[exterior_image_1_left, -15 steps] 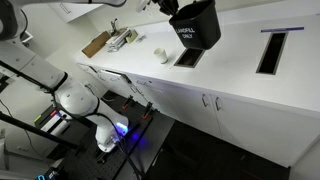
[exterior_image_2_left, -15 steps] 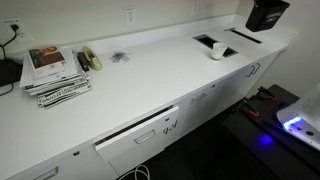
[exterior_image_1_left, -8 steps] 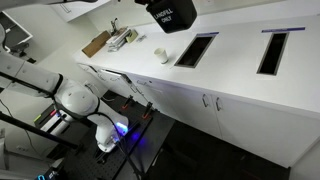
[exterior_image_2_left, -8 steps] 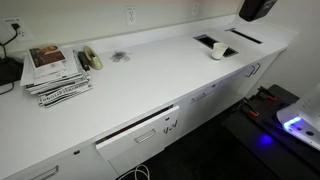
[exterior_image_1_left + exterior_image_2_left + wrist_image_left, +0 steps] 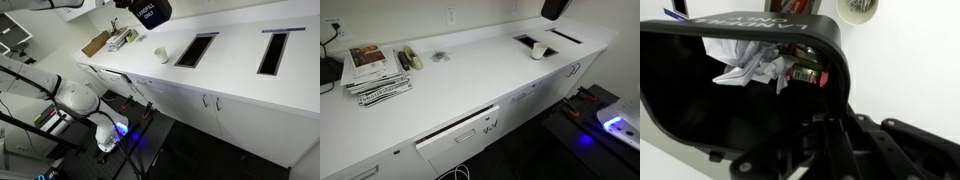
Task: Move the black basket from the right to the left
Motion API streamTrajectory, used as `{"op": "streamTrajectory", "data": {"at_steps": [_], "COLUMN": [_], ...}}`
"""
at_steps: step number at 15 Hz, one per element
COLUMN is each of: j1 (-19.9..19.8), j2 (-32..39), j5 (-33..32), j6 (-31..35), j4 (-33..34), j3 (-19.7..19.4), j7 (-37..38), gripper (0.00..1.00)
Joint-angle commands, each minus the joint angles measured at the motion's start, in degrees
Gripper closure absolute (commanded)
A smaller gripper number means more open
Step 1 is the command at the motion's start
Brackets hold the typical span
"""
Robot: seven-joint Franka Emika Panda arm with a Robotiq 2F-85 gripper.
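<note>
The black basket [image 5: 152, 12] hangs in the air above the white counter, near the top edge in both exterior views [image 5: 556, 8]. White lettering shows on its side. In the wrist view the basket [image 5: 700, 110] fills the left of the picture, with crumpled white paper [image 5: 745, 65] and a red item [image 5: 805, 74] inside. My gripper [image 5: 830, 125] is shut on the basket's right rim, one finger inside and one outside. The gripper is mostly out of frame in the exterior views.
The white counter [image 5: 230, 80] has two rectangular openings [image 5: 195, 48] [image 5: 272, 50]. A white cup [image 5: 161, 55] stands beside one of them [image 5: 535, 51]. Stacked magazines [image 5: 375, 75] and small items [image 5: 120, 38] lie at the far end. Cabinet doors run below.
The basket has moved along the counter in my grip, from above the openings toward the cup and the far-end clutter. It stays lifted.
</note>
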Motion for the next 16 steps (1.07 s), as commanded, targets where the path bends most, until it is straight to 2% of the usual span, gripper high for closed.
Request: {"op": "streamTrajectory", "data": {"at_steps": [1,10,16], "j1": [3.4,12.1,15.1], "j2": [-0.7,3.4,9.9], "j5": [2.3,11.0,10.9], "j6": [-0.3,1.0,7.4], "j4": [-0.7,-1.4,-2.2], "j3": [2.0,6.5,11.2], "j7": [-4.5,-12.1,-10.9], "gripper": [0.98,0.98,0.98]}}
